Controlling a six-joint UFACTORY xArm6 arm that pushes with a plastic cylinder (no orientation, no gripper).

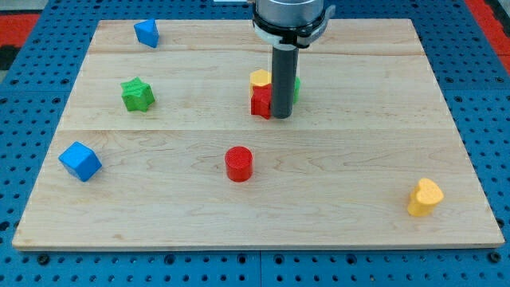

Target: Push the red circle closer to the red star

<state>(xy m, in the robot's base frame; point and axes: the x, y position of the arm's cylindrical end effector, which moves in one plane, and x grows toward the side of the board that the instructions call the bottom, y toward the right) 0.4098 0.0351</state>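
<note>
The red circle [238, 163] stands on the wooden board [358, 159] a little below and left of centre. The red star [260, 101] sits above it near the board's middle, partly hidden by my rod. A yellow block [260, 78] touches the red star's top. A green block [296, 86] shows just behind the rod on its right. My tip [282, 117] rests on the board right beside the red star's right side, well above and to the right of the red circle.
A green star [137, 94] lies at the view's left. A blue block [147, 33] is near the top left corner. A blue cube [80, 161] is near the left edge. A yellow block [425, 197] is at the bottom right.
</note>
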